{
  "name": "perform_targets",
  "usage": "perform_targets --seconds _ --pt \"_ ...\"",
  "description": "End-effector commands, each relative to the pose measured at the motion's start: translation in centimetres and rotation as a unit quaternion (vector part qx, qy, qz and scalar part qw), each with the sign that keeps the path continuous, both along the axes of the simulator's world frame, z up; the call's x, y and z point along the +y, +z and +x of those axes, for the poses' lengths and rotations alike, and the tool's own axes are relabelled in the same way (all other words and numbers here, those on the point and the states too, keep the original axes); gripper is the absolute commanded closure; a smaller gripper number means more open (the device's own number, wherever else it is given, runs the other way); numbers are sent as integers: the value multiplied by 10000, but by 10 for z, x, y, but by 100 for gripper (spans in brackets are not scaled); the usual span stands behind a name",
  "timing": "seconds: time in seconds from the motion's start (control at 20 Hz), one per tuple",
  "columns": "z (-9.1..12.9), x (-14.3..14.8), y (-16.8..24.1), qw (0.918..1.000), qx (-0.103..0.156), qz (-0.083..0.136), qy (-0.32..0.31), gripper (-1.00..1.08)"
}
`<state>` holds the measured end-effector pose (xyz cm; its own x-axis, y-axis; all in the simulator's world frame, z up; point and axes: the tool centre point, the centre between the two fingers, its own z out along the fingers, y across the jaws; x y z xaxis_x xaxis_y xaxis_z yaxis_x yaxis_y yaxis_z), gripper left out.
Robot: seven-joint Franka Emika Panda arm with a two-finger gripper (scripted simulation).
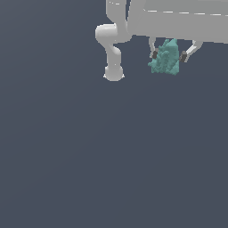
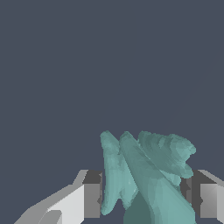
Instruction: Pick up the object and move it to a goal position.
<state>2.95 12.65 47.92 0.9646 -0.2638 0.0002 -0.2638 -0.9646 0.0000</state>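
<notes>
The object (image 1: 165, 58) (teal, lumpy, jagged) sits between the hand's (image 1: 169, 55) fingers.

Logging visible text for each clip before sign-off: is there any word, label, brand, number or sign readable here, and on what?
None. No text, label, number or sign shows in either view.
The teal-green lumpy object has only a bumpy, unmarked surface.
The white gripper and its dark finger pads are plain, with no brand or marking.
The white arm and the dark grey ground are blank too.
</notes>
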Motion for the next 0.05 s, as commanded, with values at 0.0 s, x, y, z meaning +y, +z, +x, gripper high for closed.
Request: perform_targets --seconds 0.0 --pt "0 0 1 10000 0 0 -1 108"
